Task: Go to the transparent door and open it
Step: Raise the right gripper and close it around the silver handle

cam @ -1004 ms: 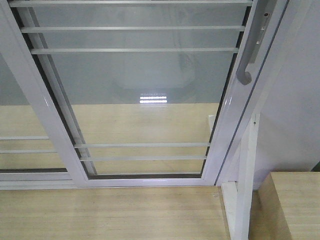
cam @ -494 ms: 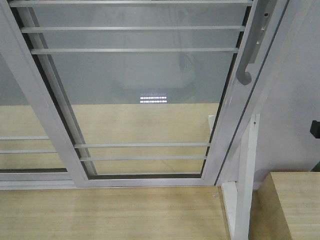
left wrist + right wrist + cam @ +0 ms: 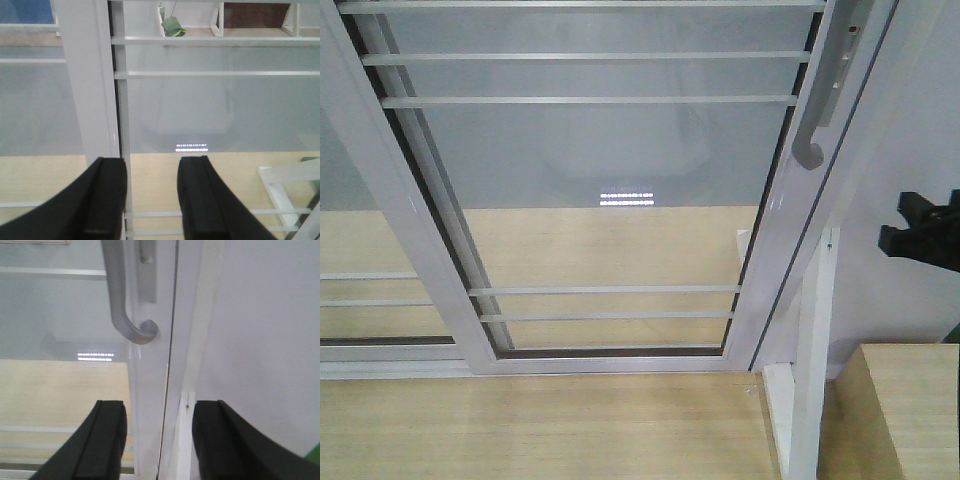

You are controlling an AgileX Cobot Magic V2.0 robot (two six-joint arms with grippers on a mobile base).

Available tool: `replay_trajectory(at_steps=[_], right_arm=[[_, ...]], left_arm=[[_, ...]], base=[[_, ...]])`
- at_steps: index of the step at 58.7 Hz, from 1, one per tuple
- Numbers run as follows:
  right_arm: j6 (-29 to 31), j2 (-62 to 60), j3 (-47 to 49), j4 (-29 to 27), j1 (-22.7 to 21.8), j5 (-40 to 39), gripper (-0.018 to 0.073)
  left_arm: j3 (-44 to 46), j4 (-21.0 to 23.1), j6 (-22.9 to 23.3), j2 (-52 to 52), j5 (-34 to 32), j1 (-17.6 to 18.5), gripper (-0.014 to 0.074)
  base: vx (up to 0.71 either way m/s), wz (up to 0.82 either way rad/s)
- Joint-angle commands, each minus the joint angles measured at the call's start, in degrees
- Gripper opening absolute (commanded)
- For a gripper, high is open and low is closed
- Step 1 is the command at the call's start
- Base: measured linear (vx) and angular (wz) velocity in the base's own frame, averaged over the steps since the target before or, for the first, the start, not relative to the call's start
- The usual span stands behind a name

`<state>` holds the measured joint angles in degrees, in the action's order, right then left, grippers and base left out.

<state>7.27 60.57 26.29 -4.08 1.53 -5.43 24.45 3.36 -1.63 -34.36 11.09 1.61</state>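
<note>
Jaws of right gripper (image 3: 159,415) and left gripper (image 3: 152,167) were held released; the handle (image 3: 119,300) on the transparent door (image 3: 590,160), set higher, could be missed.

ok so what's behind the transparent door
Through the transparent door you see pale wood floor and a grey wall. Its white frame covers whatever lies directly behind it.

You're looking at the door (image 3: 600,190): white frame, clear glass crossed by thin white bars. The handle (image 3: 119,300) reads matte grey. The floor (image 3: 540,420) is pale yellow wood with a fine grain. Your left gripper (image 3: 151,162) and right gripper (image 3: 159,407) show black. The wall (image 3: 265,330) is plain whitish grey.
</note>
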Motion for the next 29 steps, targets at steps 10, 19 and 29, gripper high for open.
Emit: replay_trajectory(at_steps=[10, 19, 29], right_arm=[[2.0, 9.4, 2.0, 0.1, 3.2, -25.0, 0.0394], [1.6, 15.9, 2.6, 0.1, 3.2, -33.2, 0.0394], [-0.6, 22.3, 7.9, 0.9, 3.2, -34.4, 0.0394]], left_arm=[[1.8, 0.7, 0.2, -0.3, -5.3, 0.3, 0.0409], [1.8, 0.7, 0.2, -0.3, -4.6, 0.3, 0.0409], [1.8, 0.7, 0.2, -0.3, -4.6, 0.3, 0.0409]], base=[[0.0, 0.0], [0.0, 0.0], [0.0, 0.0]])
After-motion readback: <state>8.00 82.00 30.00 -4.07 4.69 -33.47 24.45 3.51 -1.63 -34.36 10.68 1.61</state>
